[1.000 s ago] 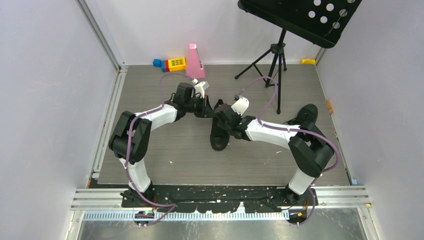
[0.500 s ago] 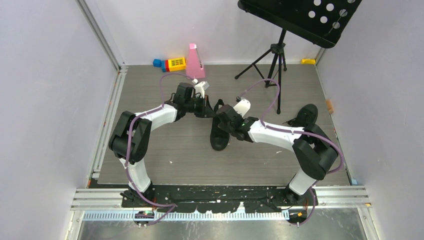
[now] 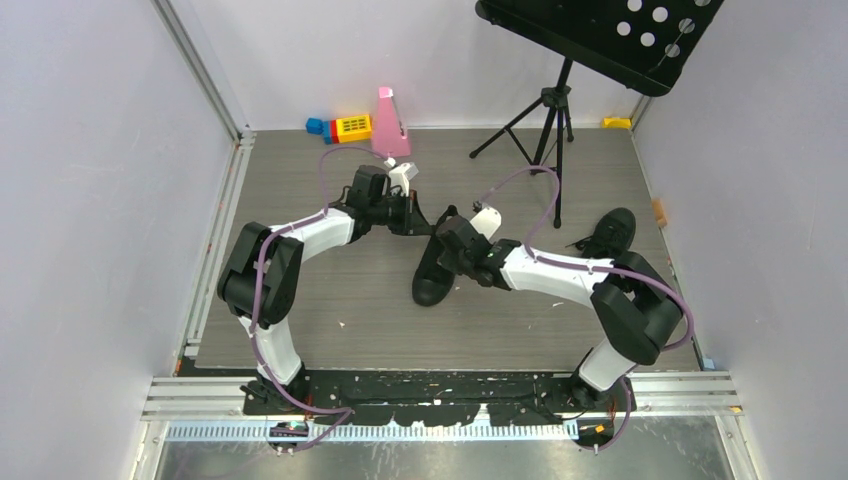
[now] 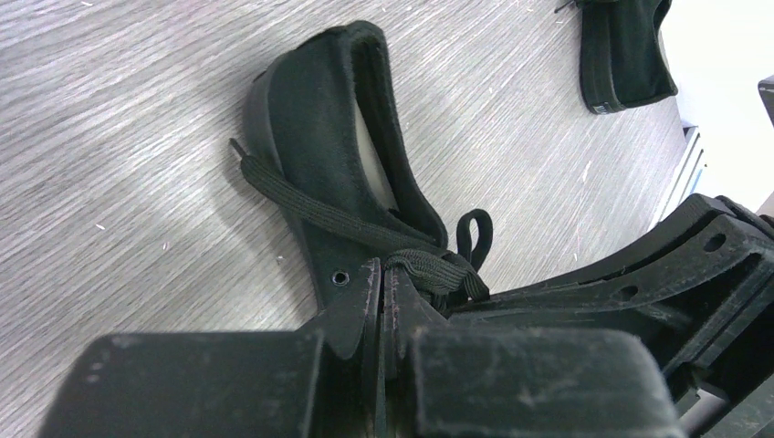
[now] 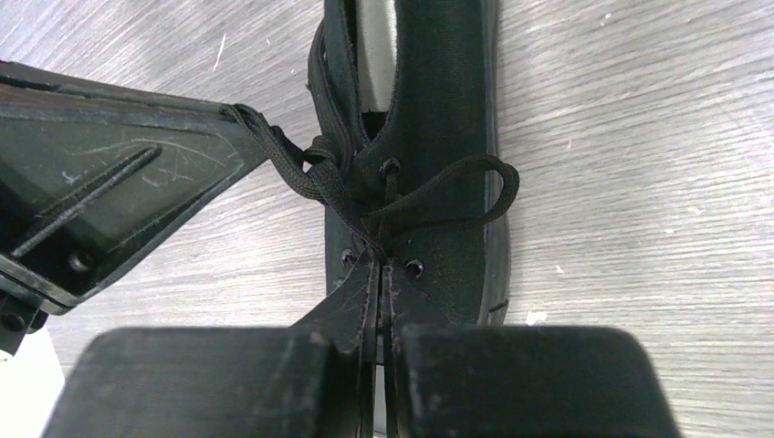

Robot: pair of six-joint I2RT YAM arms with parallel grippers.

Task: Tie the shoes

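The right gripper (image 5: 379, 266) has its fingers pressed together, pinching the lace (image 5: 321, 179) at the eyelets of the shoe (image 5: 447, 109), which lies directly ahead of them. The left gripper (image 4: 383, 278) is likewise clamped on the lace, with the shoe's heel beyond its fingers. The surface (image 3: 330, 290) is grey wood-grain board, lightly flecked. A second shoe (image 3: 612, 232) lies well apart, right of the right fingers. Farther off are a music stand (image 3: 552, 110), coloured blocks (image 3: 345, 127) and plain pale walls (image 3: 90, 200).
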